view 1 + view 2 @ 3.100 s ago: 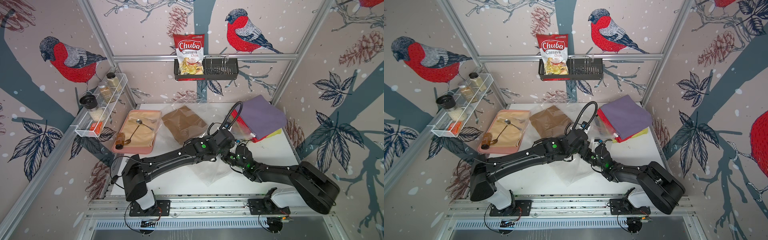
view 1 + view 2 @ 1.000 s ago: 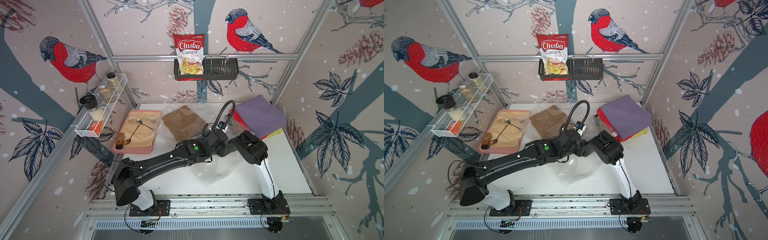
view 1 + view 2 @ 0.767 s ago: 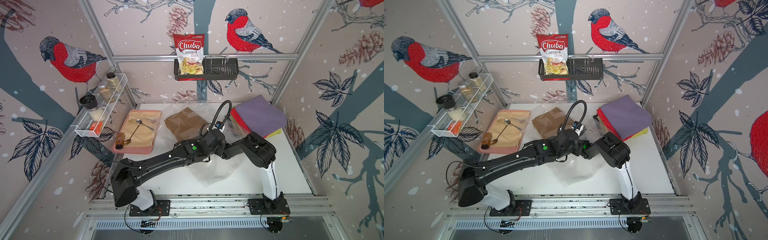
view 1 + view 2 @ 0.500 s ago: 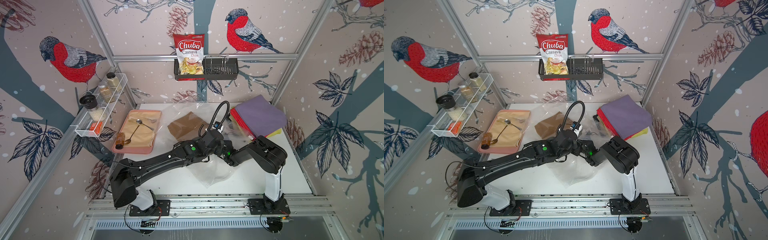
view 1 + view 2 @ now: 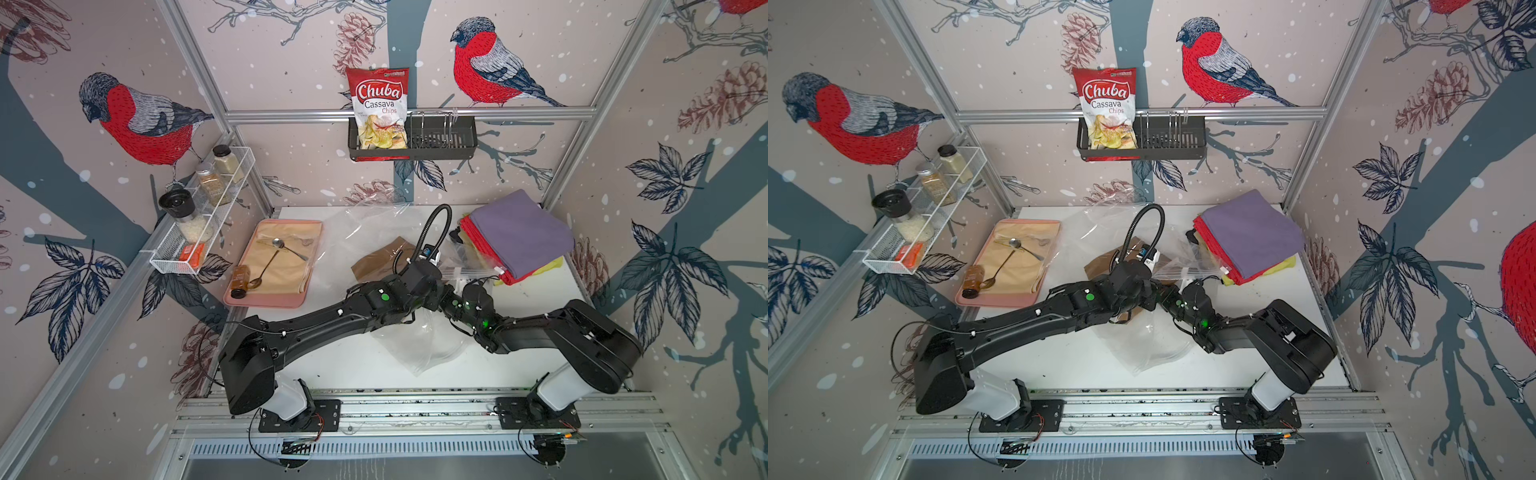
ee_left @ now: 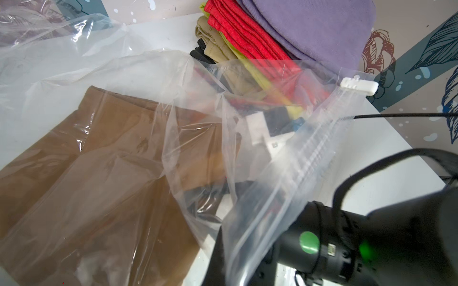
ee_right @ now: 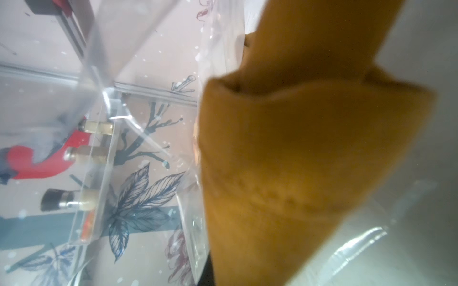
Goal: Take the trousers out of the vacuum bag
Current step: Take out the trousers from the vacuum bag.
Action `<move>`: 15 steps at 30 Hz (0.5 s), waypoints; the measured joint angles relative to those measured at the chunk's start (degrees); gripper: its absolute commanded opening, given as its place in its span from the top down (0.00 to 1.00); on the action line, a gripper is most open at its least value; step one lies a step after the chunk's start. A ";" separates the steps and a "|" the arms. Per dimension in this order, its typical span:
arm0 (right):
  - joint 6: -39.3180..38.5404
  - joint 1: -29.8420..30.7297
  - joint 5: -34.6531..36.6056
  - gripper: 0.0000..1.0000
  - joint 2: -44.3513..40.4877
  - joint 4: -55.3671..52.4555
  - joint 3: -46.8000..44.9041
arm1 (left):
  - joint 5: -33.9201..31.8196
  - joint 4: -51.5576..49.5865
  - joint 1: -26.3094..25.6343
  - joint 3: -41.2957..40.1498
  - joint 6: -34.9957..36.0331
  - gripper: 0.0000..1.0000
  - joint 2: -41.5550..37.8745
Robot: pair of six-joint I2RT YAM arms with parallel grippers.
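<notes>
Vacuum bag plastic sprawls crumpled over the white table beside the pink tray. Its long axis lies roughly parallel to the tray's long sides, from the back wall toward the front rail. Its mouth, edged by the zip strip, faces away from the tray.

Well apart from the tray, in the back corner, a stack of trousers lies outside the bag: purple pair on top, then red pair, yellow pair, tan pair and black pair lowest.

Mustard-brown trousers sit inside the bag, between tray and stack, skewed to the tray with one corner toward the back wall; the left arm hides their near half.

The right gripper is clamped on the mustard cloth, which bunches against its wrist camera. The left gripper has its jaws together; what they pinch is hidden. A white slider ends the zip strip.
</notes>
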 measured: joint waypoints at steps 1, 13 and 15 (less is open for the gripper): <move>-0.20 0.00 -0.02 1.00 -1.44 -0.87 -0.96 | 0.17 0.28 0.09 -0.39 0.00 1.00 0.02; -3.45 0.26 0.70 1.00 -27.74 -20.22 -11.17 | 2.84 4.50 1.36 -3.98 0.81 1.00 1.33; -3.98 0.24 1.11 1.00 -33.38 -24.94 -13.22 | 3.89 4.66 1.36 -4.42 1.07 1.00 2.14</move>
